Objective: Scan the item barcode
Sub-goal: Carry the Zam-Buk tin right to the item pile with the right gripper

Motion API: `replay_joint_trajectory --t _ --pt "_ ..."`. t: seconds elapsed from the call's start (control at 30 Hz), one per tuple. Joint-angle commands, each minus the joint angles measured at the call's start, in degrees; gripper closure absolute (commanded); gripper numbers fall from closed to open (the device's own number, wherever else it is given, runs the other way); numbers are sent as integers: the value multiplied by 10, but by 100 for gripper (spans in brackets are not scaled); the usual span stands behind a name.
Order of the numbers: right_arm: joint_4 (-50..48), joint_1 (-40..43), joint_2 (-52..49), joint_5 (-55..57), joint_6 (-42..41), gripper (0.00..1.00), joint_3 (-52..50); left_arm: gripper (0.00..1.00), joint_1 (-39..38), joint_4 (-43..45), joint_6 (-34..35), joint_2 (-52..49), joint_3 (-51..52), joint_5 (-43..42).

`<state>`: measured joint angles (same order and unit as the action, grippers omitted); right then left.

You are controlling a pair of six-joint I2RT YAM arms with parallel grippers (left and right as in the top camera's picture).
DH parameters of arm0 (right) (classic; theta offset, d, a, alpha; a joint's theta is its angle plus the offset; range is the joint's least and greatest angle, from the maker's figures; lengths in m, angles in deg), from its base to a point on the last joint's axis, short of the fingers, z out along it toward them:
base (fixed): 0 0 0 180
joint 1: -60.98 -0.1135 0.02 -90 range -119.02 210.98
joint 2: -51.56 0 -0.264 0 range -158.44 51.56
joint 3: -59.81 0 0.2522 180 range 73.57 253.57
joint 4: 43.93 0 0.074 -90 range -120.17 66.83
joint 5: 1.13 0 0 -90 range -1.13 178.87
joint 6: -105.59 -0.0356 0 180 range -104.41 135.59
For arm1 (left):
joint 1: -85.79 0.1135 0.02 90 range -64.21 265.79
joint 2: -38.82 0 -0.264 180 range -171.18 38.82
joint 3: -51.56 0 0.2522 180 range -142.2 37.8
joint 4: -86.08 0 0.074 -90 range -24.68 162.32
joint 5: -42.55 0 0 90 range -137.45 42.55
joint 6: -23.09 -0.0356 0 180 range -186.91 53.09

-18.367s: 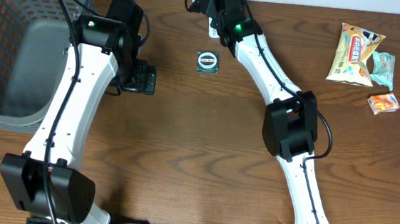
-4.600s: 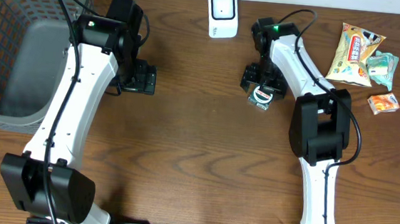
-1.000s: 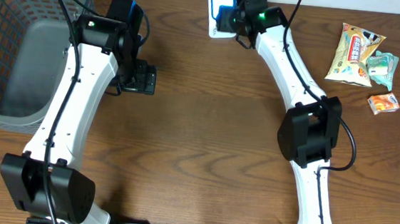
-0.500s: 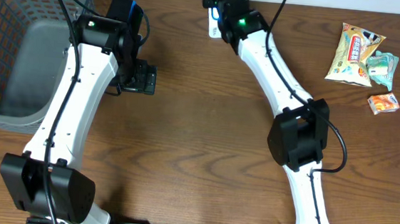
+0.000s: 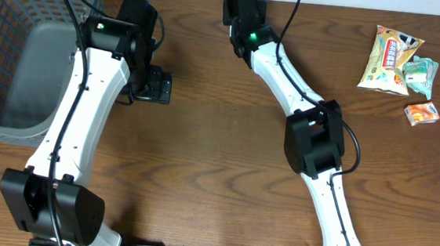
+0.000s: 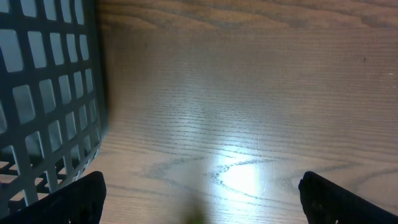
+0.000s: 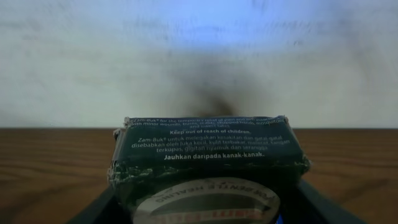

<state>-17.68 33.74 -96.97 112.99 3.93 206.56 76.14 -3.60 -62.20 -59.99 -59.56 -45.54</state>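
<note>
one dark green box (image 7: 208, 149), rectangular, glossy, crinkled, clamped in right gripper (image 7: 205, 210).

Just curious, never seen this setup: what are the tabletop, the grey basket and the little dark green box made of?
Tabletop: probably wood or wood-look laminate, semi-gloss; grain lines and a glare patch. Grey basket: seemingly moulded plastic, matte; open grid walls. Dark green box: likely printed cardboard; white lettering, scuffed corners.
</note>
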Motion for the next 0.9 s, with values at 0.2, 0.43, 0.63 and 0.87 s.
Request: replay_joint_trajectory --t 0.2,0.43,0.63,0.87 --pt "-13 -4 18 82 6 48 11 2 2 0 5 -2 2 9" --pt "53 14 79 85 6 47 11 2 2 0 5 -2 2 9" --pt "202 71 166 85 -21 45 11 2 2 0 5 -2 2 9" --pt "430 203 214 83 -57 42 11 2 2 0 5 -2 2 9"
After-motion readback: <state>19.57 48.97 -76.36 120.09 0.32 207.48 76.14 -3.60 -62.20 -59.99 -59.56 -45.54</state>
